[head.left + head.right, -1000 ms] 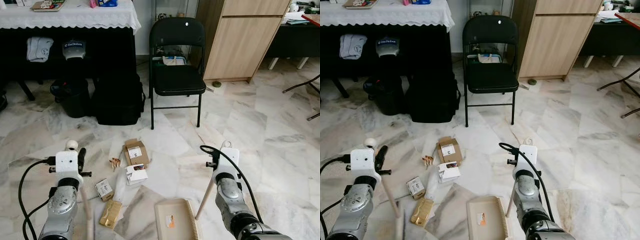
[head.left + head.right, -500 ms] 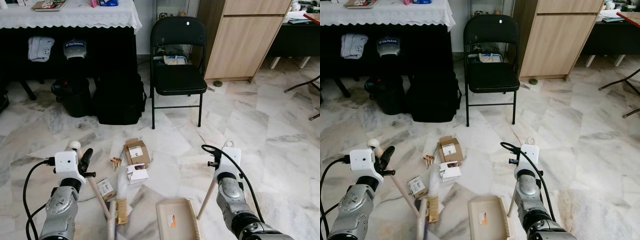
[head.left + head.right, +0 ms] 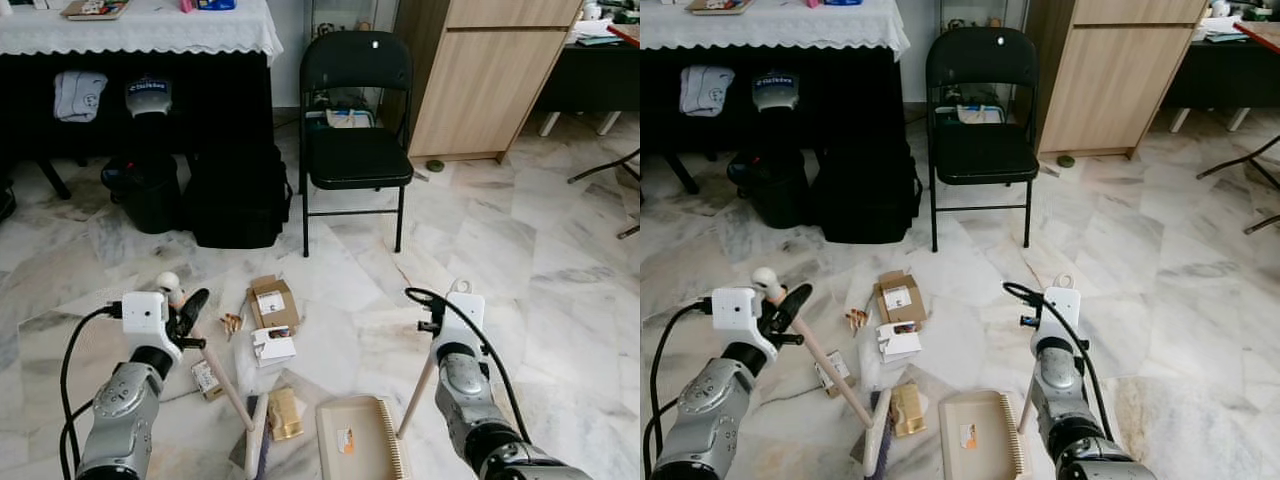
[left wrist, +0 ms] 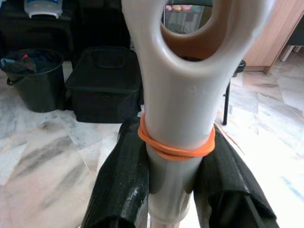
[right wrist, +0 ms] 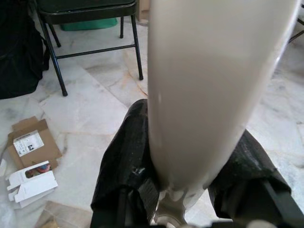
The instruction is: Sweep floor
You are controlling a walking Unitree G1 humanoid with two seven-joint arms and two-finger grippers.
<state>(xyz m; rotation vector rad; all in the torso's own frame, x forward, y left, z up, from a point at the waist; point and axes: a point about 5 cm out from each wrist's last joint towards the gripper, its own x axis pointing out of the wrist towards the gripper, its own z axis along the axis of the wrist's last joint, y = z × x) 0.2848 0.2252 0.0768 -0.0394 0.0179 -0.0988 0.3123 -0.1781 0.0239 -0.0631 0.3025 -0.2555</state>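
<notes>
My left gripper (image 3: 188, 310) is shut on the pale broom handle (image 3: 222, 372), which has an orange rubber band (image 4: 175, 148) round it. The handle slants down to the brush head (image 3: 257, 452) on the marble floor. A gold packet (image 3: 284, 412) lies against the brush, just left of the beige dustpan (image 3: 358, 442). My right gripper (image 5: 187, 142) is shut on the dustpan's upright handle (image 3: 417, 390). A brown cardboard box (image 3: 272, 303), a white box (image 3: 272, 347), a small box (image 3: 206, 378) and a crumpled wrapper (image 3: 231, 322) lie beyond the brush.
A black folding chair (image 3: 356, 150) stands ahead. A black bag (image 3: 236, 195) and a black bucket (image 3: 140, 192) sit under a table with a white cloth (image 3: 150, 32). A wooden cabinet (image 3: 482, 80) is at the back right. Open marble floor lies to the right.
My left gripper has moved right and tilted the broom. The brush head swept right, pushing the gold packet up beside the dustpan. The dustpan and right arm have stayed put.
</notes>
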